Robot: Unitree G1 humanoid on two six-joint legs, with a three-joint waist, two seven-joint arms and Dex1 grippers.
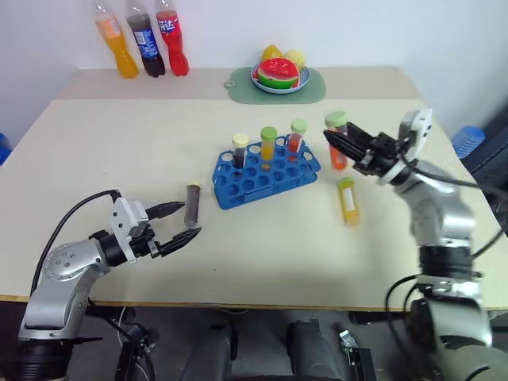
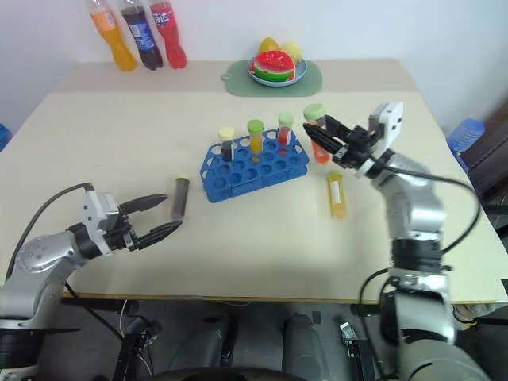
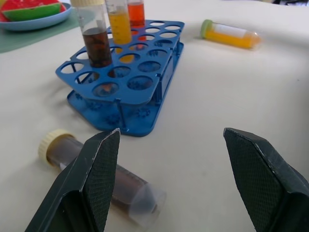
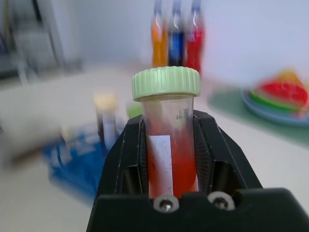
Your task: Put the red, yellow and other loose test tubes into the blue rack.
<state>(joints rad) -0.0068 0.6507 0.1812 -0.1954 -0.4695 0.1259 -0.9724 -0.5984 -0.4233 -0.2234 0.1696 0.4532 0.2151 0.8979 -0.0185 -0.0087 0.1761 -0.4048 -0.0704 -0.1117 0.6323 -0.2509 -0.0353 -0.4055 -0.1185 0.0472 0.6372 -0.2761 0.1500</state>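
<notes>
While three tubes already stand in the blue rack [image 1: 266,171] near the middle of the table [image 1: 95,151], three are left. The right gripper [image 1: 340,141] is clamped on the red tube [image 1: 337,147], upright in the air just beside the rack's right end. A yellow tube [image 1: 348,200] lies toward the right edge, a dark tube [image 1: 192,203] to the left of the rack, before the left gripper [image 1: 181,222], whose fingers stand apart. Many holes are free and the table around is bare
</notes>
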